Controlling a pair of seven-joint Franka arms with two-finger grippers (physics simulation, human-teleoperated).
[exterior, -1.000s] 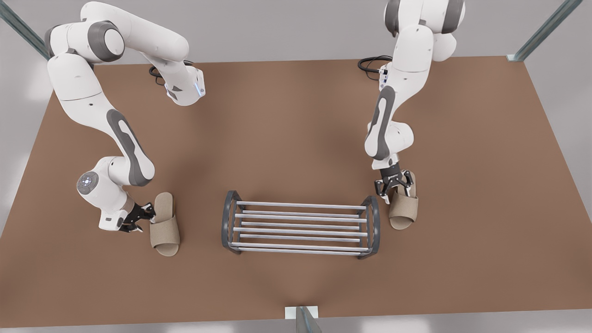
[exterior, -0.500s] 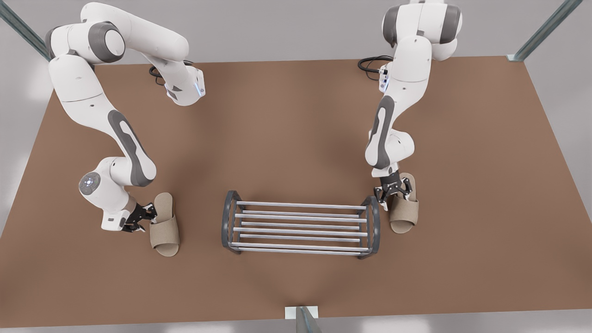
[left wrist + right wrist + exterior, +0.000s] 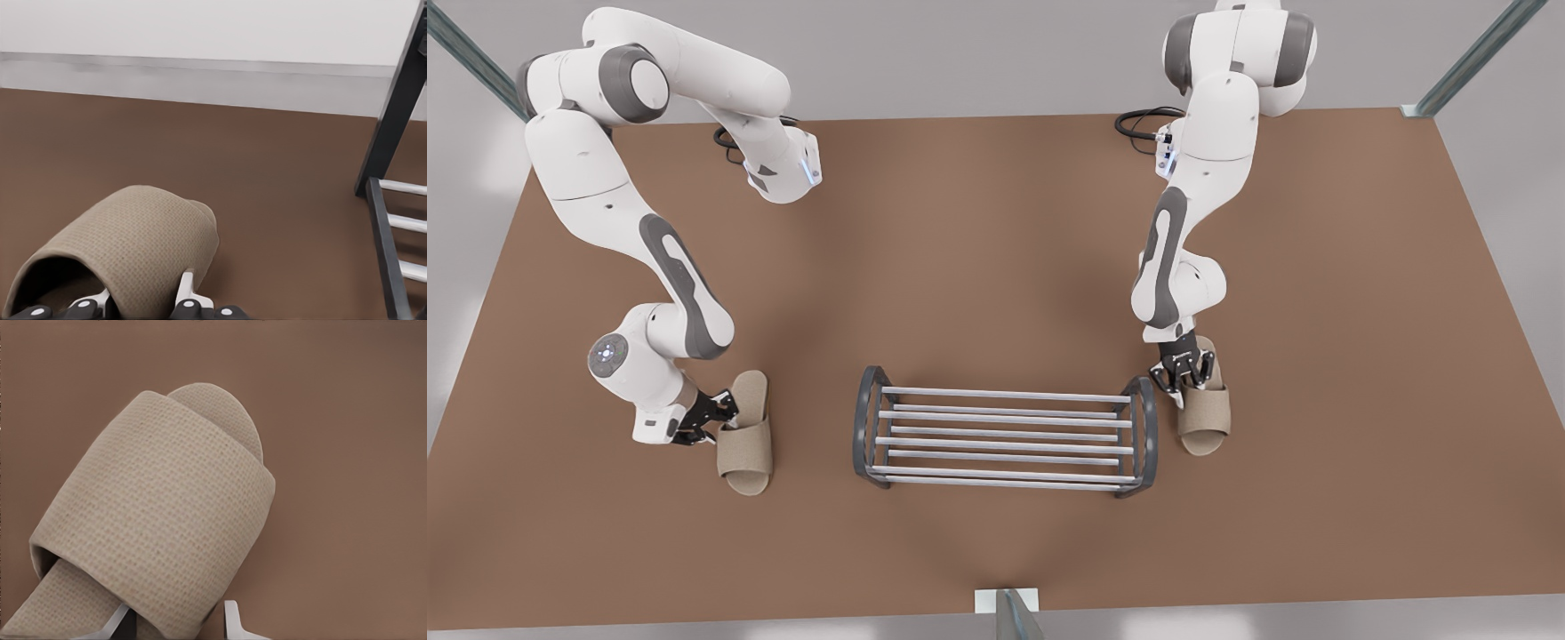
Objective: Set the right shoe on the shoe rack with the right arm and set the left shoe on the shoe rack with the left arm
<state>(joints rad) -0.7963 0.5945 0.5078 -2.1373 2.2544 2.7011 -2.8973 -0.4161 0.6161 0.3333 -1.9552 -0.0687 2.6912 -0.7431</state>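
The rack (image 3: 1005, 416), silver rods between dark arched ends, stands mid-table (image 3: 996, 249) with bare brown room all round. Just beside its end on the front view's right lies the woven beige left shoe (image 3: 1206, 420), its strap pinched by the left gripper (image 3: 1184, 372). Well off the other end, the right gripper (image 3: 706, 418) straddles the right shoe's (image 3: 745, 452) strap, fingers (image 3: 232, 620) apart.

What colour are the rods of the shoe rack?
The shoe rack's rods are silver, between dark grey arched ends; the front view shows it best.
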